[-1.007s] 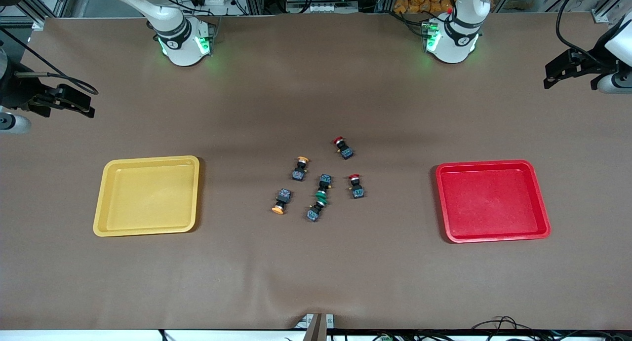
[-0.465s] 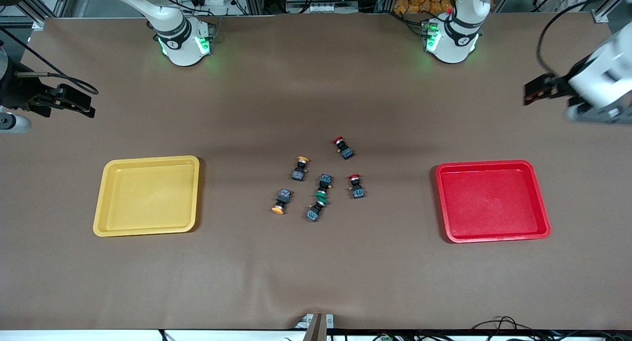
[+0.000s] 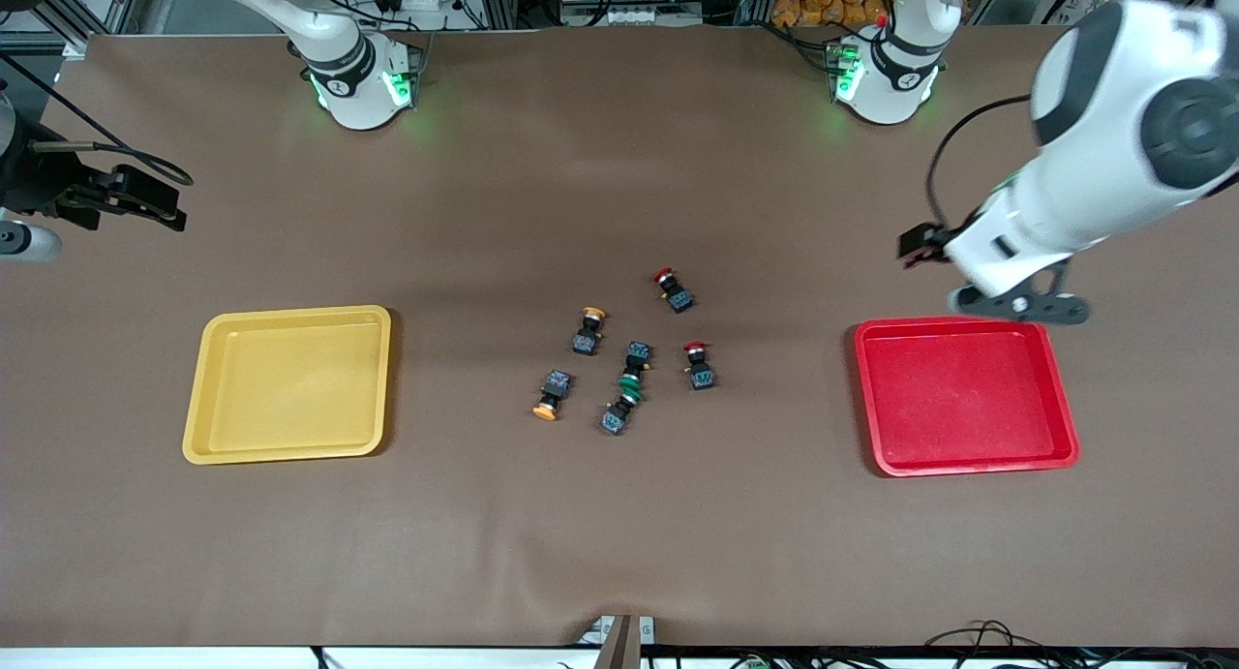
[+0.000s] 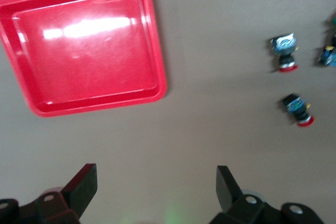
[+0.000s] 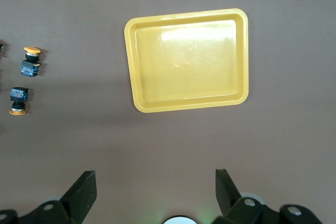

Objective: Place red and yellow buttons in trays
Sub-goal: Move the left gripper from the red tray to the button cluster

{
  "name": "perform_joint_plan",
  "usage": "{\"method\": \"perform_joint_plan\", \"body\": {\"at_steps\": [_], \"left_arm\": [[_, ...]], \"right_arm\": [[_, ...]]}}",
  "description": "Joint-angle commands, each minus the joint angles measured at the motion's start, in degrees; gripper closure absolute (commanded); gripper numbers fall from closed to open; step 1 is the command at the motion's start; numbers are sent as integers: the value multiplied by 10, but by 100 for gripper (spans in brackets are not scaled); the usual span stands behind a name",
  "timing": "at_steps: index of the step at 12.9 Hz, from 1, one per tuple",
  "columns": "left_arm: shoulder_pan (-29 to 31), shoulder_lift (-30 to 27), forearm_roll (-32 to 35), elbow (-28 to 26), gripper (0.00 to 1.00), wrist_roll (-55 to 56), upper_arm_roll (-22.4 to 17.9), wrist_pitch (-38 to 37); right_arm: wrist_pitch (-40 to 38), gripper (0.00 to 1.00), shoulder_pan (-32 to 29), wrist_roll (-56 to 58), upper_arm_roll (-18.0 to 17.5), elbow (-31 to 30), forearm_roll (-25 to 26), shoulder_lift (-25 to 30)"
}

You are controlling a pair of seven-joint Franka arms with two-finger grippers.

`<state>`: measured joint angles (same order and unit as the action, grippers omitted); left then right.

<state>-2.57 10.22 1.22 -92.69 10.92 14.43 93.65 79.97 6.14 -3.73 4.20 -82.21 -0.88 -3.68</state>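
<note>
Lying on their sides between the trays (image 3: 290, 316): red and yellow buttons (image 3: 673, 290), caps pointing various ways; left gripper (image 4: 156, 184) and right gripper (image 5: 156, 188) hanging wide open.

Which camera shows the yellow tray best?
The right wrist view: the yellow tray fills the middle, whole and empty, seen from straight above. The front view shows it whole too, but smaller. The left wrist view misses it, showing only the red tray.

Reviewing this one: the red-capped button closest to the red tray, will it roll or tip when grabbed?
The red-capped button lies on its side, so tipping seems unlikely. Its round cap might let it pivot if nudged, though the blocky body probably resists rolling. It looks small and light, so the open left gripper could easily scoot it.
</note>
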Motion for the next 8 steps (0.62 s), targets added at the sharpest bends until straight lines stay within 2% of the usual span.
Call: {"method": "perform_joint_plan", "body": {"at_steps": [1, 8], "left_arm": [[-35, 48, -4, 20, 0, 44, 2, 46], [-112, 153, 14, 28, 0, 142, 0, 211]], "right_arm": [[-4, 0, -7, 6, -5, 3, 2, 1], [-5, 0, -10, 7, -5, 5, 1, -3]]}}
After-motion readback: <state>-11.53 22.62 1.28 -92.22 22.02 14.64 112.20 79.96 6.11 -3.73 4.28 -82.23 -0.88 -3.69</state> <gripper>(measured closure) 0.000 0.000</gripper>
